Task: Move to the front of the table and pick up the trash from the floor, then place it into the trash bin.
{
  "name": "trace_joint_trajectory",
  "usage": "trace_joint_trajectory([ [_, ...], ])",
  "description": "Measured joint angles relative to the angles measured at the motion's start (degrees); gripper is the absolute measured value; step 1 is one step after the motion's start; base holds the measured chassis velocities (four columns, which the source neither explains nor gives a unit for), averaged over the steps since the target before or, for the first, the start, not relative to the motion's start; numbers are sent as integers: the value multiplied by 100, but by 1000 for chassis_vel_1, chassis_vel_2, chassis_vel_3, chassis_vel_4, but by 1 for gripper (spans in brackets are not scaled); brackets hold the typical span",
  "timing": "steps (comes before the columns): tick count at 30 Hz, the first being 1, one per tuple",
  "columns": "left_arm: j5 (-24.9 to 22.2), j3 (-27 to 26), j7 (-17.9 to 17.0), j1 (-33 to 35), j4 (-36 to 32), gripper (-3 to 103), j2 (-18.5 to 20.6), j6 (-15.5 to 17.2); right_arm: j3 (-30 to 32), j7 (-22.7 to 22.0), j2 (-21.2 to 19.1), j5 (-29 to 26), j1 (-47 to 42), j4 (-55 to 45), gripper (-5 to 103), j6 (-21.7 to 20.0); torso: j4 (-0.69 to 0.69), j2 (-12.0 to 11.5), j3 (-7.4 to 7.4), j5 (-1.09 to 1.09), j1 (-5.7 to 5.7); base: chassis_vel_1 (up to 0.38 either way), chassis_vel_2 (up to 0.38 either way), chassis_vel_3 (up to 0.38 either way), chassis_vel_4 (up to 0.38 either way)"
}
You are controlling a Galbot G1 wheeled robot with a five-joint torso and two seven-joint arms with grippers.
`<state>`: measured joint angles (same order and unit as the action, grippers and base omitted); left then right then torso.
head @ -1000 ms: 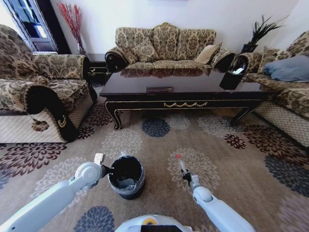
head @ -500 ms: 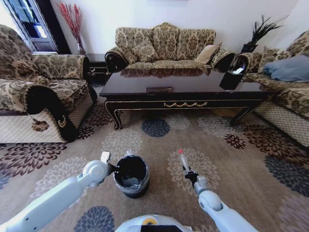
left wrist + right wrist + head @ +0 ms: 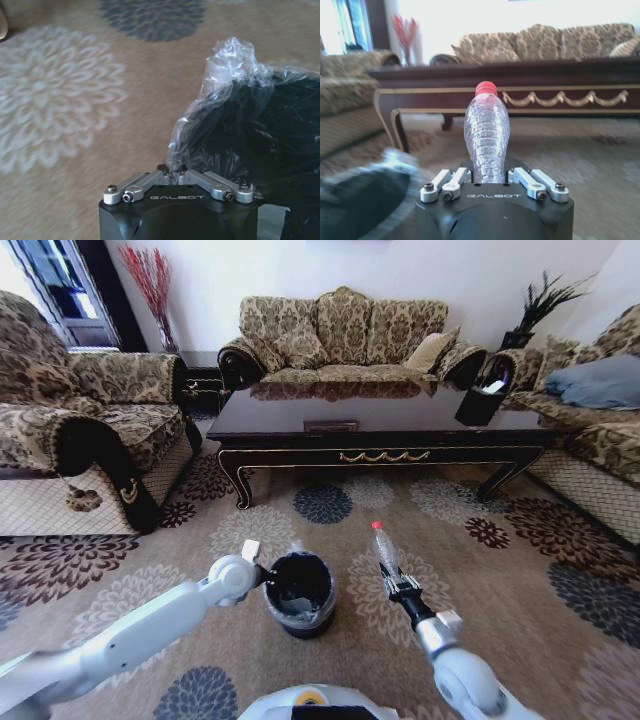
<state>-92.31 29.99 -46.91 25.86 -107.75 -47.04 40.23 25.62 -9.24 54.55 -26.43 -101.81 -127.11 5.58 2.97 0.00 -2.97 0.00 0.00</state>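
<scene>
1 bottle (image 3: 486,132) clamped in R gripper (image 3: 487,175) fingers; L gripper (image 3: 174,176) fingers pinch liner (image 3: 220,100) of 1 trash bin (image 3: 300,592).

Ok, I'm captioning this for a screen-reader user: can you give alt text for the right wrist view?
The right gripper is shut on a clear plastic bottle with a red cap, pointing toward the dark wood table. The black trash bin sits close beside it on the patterned carpet.

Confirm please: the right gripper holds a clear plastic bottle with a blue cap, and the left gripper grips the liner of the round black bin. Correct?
Not quite: the cap is red, as the right wrist view shows. The right gripper does hold the clear plastic bottle, and the left gripper grips the liner of the round black bin.
</scene>
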Motion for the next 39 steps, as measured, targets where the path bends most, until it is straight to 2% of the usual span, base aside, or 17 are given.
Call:
trace_joint_trajectory([
  [5, -255, 404, -76, -470, 125, 1, -396, 4, 14, 140, 167, 60, -342, -497, 27, 133, -2, 0, 0, 1, 0, 0, 0, 0, 0],
  [7, -273, 453, -84, -511, 131, 1, -430, 7, 19, 186, 188, 71, -381, -532, 27, 171, -3, 0, 0, 1, 0, 0, 0, 0, 0],
  [10, -387, 727, -145, -701, 167, 1, -614, 22, 22, 465, 325, 168, -571, -636, 27, 385, -4, 0, 0, 1, 0, 0, 0, 0, 0],
  [17, -520, 1217, -226, -944, 267, 1, -979, -30, -84, 847, 550, 476, -690, -608, 27, 576, -3, 0, 0, 0, 0, 0, 0, 0, 0],
  [23, -784, 1395, -312, -1095, 180, 1, -1208, -84, -158, 871, 643, 681, -702, -470, 27, 693, -2, 0, 0, 0, 0, 0, 0, 0, 0],
  [38, -738, 1349, -357, -971, 56, 1, -1108, -144, -294, 795, 765, 862, -649, -366, 27, 624, -3, 0, 0, 0, 0, 0, 0, 0, 0],
  [39, -723, 1325, -357, -941, 56, 1, -1097, -149, -318, 775, 791, 899, -665, -366, 24, 601, -3, 0, 0, -1, 0, 0, 0, 0, 0],
])
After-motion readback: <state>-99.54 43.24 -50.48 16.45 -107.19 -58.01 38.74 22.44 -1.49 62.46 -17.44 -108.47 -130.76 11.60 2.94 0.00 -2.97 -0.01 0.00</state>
